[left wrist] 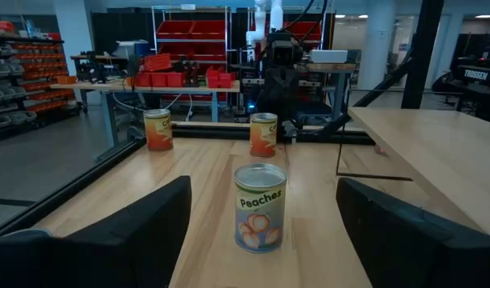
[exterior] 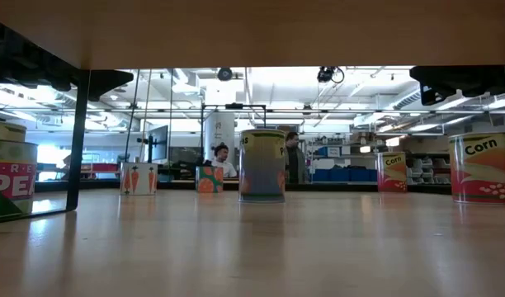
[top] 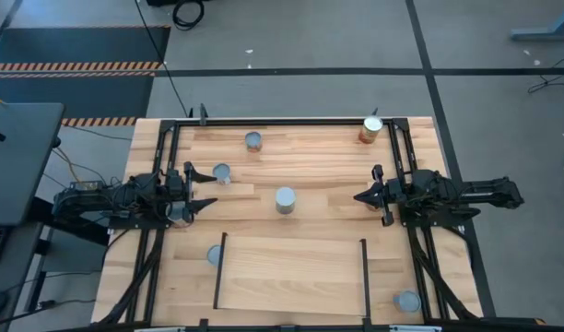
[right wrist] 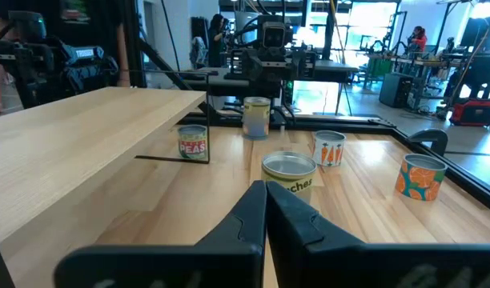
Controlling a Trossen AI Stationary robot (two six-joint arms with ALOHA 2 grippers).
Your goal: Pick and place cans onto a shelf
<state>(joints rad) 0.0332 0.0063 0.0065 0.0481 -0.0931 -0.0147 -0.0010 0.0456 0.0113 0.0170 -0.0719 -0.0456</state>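
Observation:
Several cans stand upright on the planked tabletop. A grey-topped Peaches can (top: pixel 285 199) stands at mid-table, also in the left wrist view (left wrist: pixel 259 206) and the right wrist view (right wrist: pixel 289 172). An orange-brown can (top: pixel 371 129) stands at the far right. The shelf (top: pixel 291 275) is a pale raised panel at the near middle, bare on top. My left gripper (top: pixel 205 189) is open at the left, pointing at the Peaches can from a distance; its fingers (left wrist: pixel 141 232) are wide apart. My right gripper (top: pixel 359 196) is shut and empty, to the right of that can.
Other cans stand at the far middle (top: pixel 253 140), far left (top: pixel 221 172), by the shelf's left bar (top: pixel 214 254), at the near right corner (top: pixel 407 301) and under my left arm (top: pixel 178 212). Black frame rails (top: pixel 291 120) edge the table. People show in the room behind.

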